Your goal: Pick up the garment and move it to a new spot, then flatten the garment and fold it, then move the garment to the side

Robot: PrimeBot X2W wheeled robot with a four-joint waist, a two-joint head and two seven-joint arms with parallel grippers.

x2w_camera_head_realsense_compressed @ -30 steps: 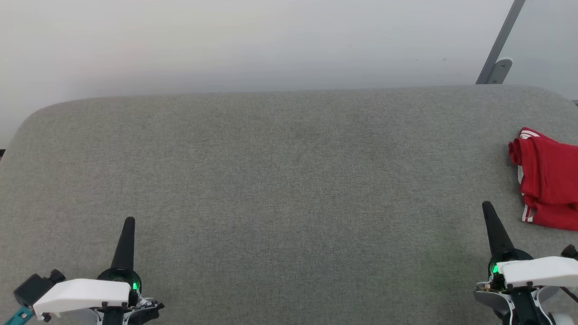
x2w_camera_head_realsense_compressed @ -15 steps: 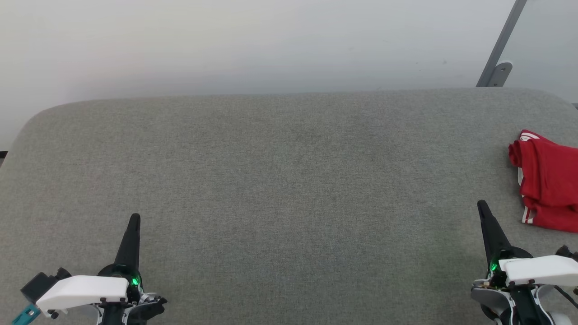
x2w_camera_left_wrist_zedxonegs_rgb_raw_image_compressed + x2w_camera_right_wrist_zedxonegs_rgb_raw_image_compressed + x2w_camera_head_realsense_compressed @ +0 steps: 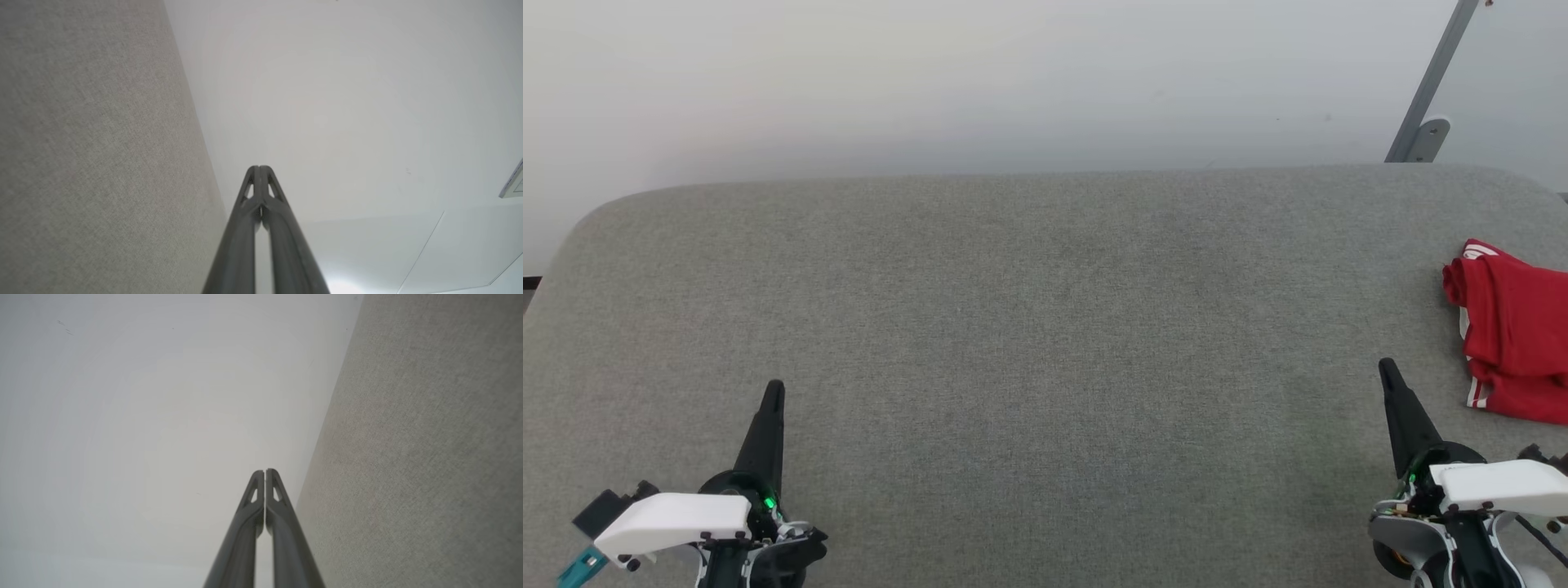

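Observation:
The garment (image 3: 1515, 331), red with a bit of white-and-red striped trim, lies folded at the far right edge of the grey fabric table (image 3: 1045, 327) in the head view, partly cut off by the frame. My right gripper (image 3: 1385, 369) hovers at the lower right, shut and empty, a short way to the left of and nearer than the garment. At the lower left my left gripper (image 3: 774, 387) is shut too, holding nothing. Each wrist view shows its own gripper, left (image 3: 259, 167) and right (image 3: 264, 471), with tips pressed together against the pale wall.
A pale wall (image 3: 980, 82) rises behind the table's rounded far edge. A grey slanted metal bar with a bracket (image 3: 1425, 139) stands at the back right. The grey fabric surface (image 3: 81, 163) runs along the left of the left wrist view.
The head view has shifted slightly downward. Both grippers reach a little further up the view and lean slightly inward; the garment lies where it was.

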